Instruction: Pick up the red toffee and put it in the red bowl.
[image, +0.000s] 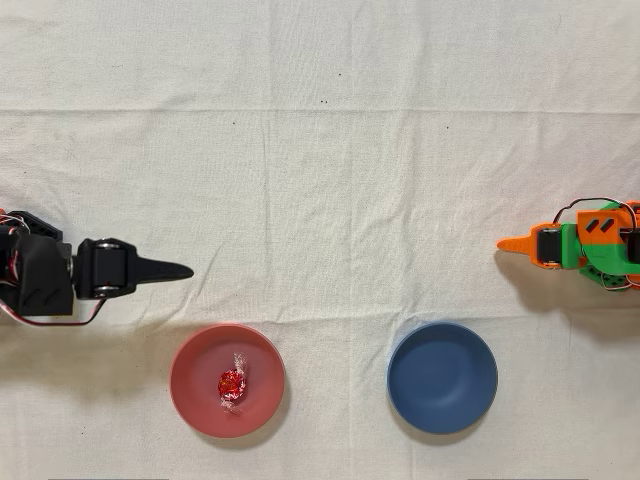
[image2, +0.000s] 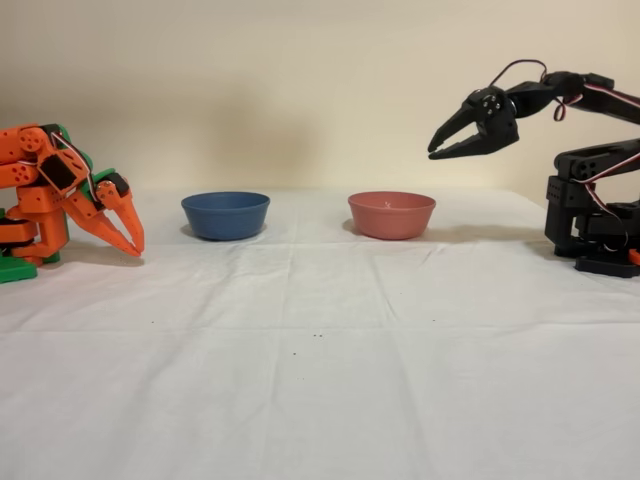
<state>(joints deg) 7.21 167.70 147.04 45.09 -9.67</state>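
The red toffee (image: 231, 383) lies inside the red bowl (image: 190, 380), near its middle. The black arm's tool (image2: 436, 148) hangs raised above the tabletop (image2: 320, 370), well apart from the bowl, its jaws slightly parted and holding nothing.

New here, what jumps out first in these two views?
In the overhead view, the red toffee sits in the red bowl, lower left, with the blue bowl empty to its right. The black arm's hand hangs in the air, slightly parted and holding nothing, to the right of the red bowl in the fixed view. An idle orange arm rests at the far left of that view.
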